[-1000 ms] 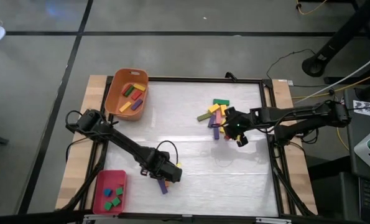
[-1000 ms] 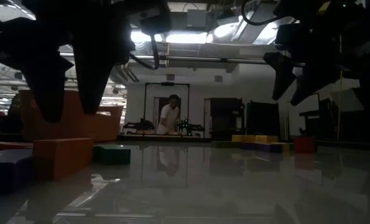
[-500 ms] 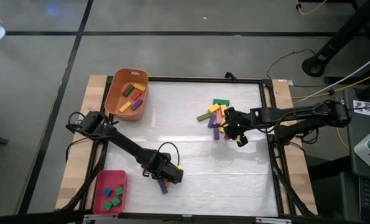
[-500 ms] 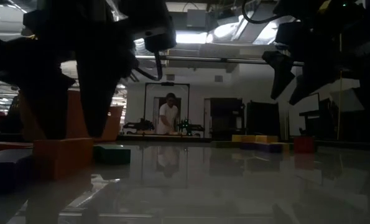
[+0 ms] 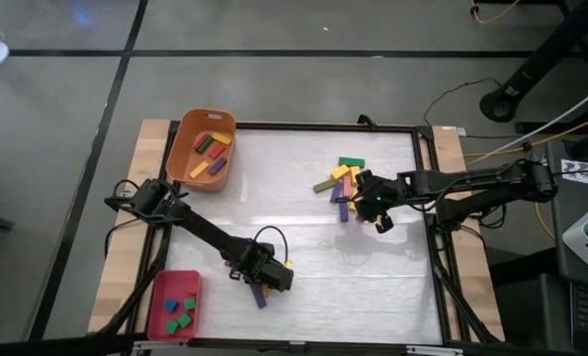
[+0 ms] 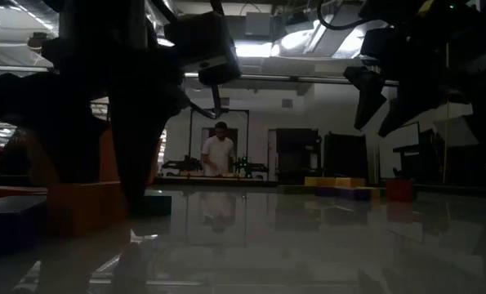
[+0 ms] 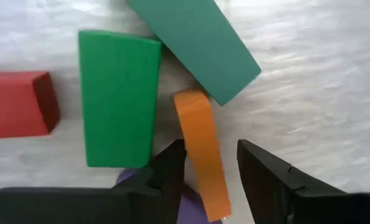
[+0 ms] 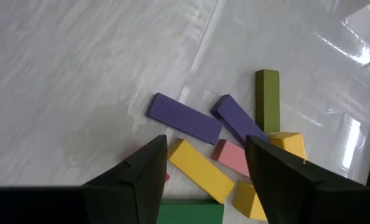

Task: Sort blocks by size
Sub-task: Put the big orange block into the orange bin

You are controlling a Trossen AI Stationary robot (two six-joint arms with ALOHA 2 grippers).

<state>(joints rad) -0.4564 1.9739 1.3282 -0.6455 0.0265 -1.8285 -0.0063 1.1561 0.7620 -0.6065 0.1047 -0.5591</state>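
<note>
Orange bar [image 7: 202,149] lay between the left gripper [image 7: 211,171]'s spread fingers; the wrist view showed it, green blocks [image 7: 119,96] at eleven o'clock.

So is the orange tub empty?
No. The orange tub holds several long blocks: red, green, yellow and purple ones, seen from above.

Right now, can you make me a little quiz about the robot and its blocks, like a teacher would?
1. True or false: the orange tub holds blocks.
2. Which block lies between the left gripper's fingers: A red, B orange, C yellow?
3. Fill in: the right gripper hangs open over a pile with two ______ bars lying side by side.

Key
1. True.
2. B, the orange block.
3. Purple; see the purple bars.
</note>
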